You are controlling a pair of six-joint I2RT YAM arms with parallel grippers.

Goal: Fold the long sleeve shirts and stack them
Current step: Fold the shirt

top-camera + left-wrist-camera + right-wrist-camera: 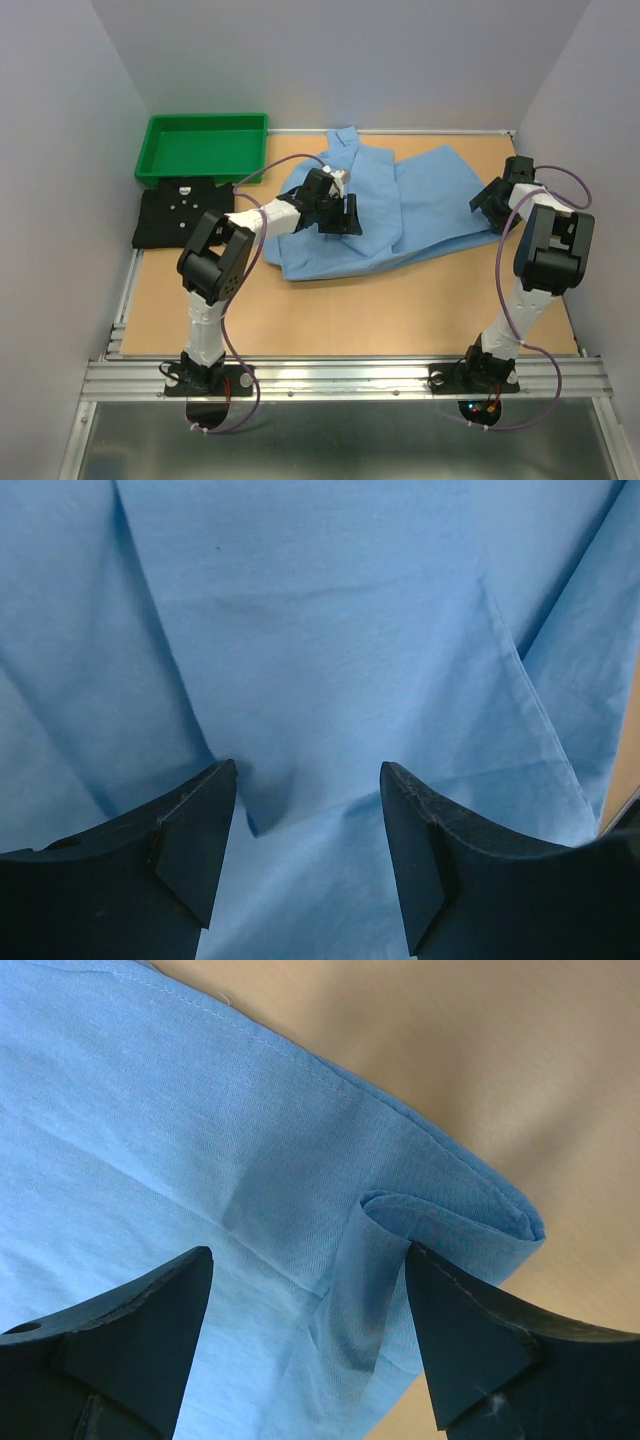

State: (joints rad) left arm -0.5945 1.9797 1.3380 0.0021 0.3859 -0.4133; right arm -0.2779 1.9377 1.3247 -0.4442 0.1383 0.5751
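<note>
The light blue long sleeve shirt [420, 205] lies loosely folded and creased in the middle of the table. The black long sleeve shirt [180, 215] rests as a folded rectangle at the left. My left gripper [340, 212] hovers over the blue shirt's left part, open; in the left wrist view its jaws [308, 780] stand apart above a crease of blue cloth [330, 630], holding nothing. My right gripper [490, 205] is at the blue shirt's right edge, open; in its wrist view [308, 1260] a curled hem corner [385, 1245] stands up against the right finger [460, 1330].
A green plastic tray [152, 150] sits at the back left, just behind the black shirt. Bare wooden tabletop [400, 310] lies in front of the blue shirt. White walls close in both sides and the back.
</note>
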